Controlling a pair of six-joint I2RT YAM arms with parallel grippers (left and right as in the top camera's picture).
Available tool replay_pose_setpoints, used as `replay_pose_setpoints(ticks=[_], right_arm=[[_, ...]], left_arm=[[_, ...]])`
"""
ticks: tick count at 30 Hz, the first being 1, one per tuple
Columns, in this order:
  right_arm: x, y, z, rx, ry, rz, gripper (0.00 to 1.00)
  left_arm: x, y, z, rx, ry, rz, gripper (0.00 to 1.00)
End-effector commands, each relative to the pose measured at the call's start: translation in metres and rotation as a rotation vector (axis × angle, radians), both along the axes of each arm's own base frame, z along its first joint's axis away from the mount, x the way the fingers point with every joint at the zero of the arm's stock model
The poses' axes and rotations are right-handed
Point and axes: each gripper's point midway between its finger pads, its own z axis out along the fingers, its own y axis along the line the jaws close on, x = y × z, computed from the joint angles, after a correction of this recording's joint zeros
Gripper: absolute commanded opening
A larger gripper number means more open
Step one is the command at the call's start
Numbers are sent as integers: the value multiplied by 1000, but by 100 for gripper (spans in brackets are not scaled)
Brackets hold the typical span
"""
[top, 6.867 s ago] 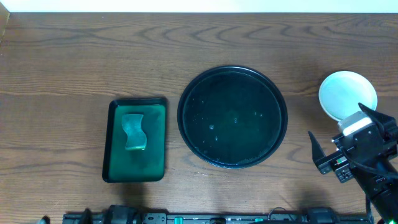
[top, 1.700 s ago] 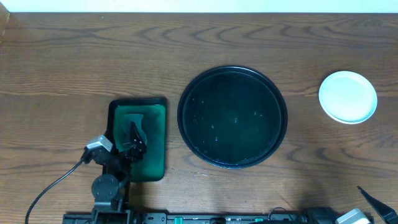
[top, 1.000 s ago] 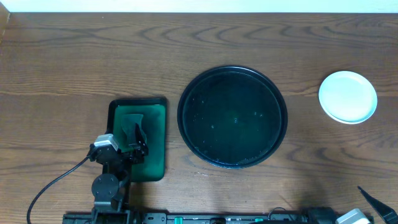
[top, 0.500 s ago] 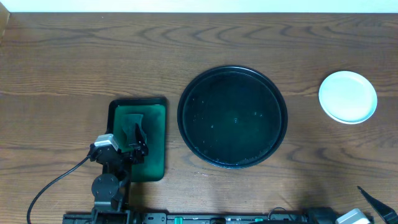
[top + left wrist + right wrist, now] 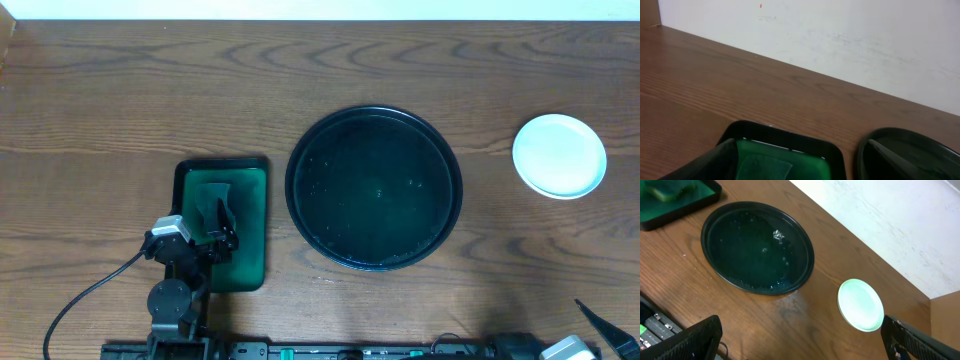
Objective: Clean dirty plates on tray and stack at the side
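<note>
**Pale plates sat right of black tray**

Tray: round, glossy, raised rim, droplets on it, mid-table. Plates: white-mint, no smears visible, well apart from tray; stack count unclear. L gripper jaws apart over green tray. R gripper jaws wide apart.

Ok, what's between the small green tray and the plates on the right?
The black tray lies between the green tray and the plates; the overhead view shows all three.
</note>
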Motion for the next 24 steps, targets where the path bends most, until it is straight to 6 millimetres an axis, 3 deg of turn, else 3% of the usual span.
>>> replay_pose_setpoints(ticks=[1,7,10,15,24], right_arm=[[1,-1,-1,8,9,-7,99],[-1,1,-4,17,27,0,99],[-8,20,-1,74,33,103,99],[-19,57,24,187,-41,323,99],[-9,73,61,193,-326,429,99]], left_arm=[[-1,2,-16,19,56,7,80],[-1,2,-16,19,56,7,80],[-1,2,-16,19,56,7,80],[-1,2,-16,19,56,7,80],[-1,2,-16,19,56,7,80]])
